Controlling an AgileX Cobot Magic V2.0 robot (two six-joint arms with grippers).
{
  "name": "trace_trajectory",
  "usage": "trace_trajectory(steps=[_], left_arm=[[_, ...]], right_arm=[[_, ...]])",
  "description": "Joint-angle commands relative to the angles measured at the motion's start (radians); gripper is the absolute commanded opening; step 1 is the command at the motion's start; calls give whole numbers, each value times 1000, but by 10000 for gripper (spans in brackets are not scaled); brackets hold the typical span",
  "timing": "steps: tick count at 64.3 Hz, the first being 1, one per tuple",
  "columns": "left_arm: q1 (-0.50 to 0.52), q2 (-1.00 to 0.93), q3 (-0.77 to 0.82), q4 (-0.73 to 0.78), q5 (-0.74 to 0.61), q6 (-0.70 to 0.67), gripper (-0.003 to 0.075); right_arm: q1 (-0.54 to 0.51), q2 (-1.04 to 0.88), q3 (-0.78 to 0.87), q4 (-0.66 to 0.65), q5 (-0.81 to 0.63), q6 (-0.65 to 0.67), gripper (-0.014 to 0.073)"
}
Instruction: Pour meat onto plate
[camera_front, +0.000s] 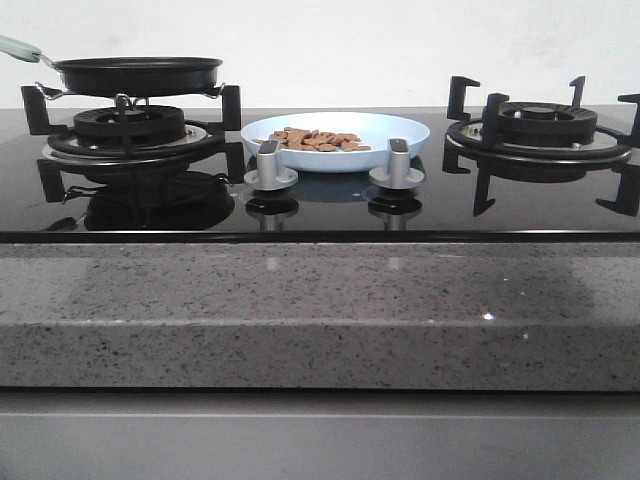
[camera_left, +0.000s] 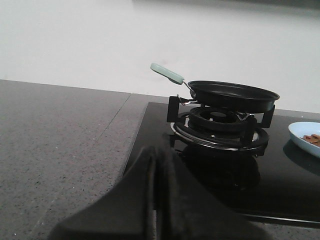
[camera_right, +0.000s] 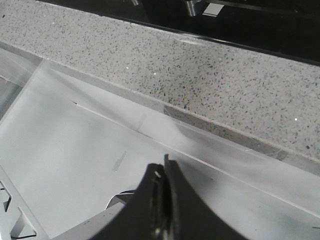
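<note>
Fingers (camera_left: 159, 200) shut, 2 knobs (camera_front: 271, 165) before plate (camera_front: 400, 128)

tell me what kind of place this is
Likely a kitchen cooktop: a glossy black glass hob with iron-grated gas burners, a black round frying pan, set in a speckled grey stone counter.

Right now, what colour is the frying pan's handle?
Pale mint green; the handle shows best in the left wrist view.

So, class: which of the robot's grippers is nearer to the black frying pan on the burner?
Left. The left gripper, shut, sits just off the stove's edge facing the frying pan. The right gripper, also shut, hangs near the front edge of the stone counter, with no pan in its view.
</note>
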Motion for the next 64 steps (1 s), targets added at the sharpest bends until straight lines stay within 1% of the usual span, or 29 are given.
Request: trace_trajectory(steps=[1,3,6,11,17,23,35,47,54,64], left_arm=[[-8,-19,5,-10,-81,-4,-20],[-8,-19,5,-10,-81,-4,-20],[-8,-17,5,-10,-81,-4,-20],[-8,-17,5,-10,-81,-4,-20],[-8,-17,5,-10,-81,-4,-20],[-8,-17,5,-10,-81,-4,-20],[-8,-17,5,-10,-81,-4,-20],[-8,-17,5,-10,-81,-4,-20],[-8,-17,5,-10,-81,-4,-20],[-8,-17,5,-10,-80,-4,-20]], right_arm=[[-10,-28,-14,-38,-132,-21,-114],[-20,-45,6,-74,-182,-26,-114],[-42,-81,50,-141,-306,-27,-114],[-81,-146,144,-208,-461,-27,-114],[-118,-225,252,-255,-630,-27,-114],[-155,-300,367,-256,-756,-27,-114],[-191,-436,523,-226,-862,-27,-114],[-214,-518,617,-226,-950,-27,-114],[-214,-532,677,-226,-1083,-27,-114],[-215,-532,674,-226,-1088,-27,-114]])
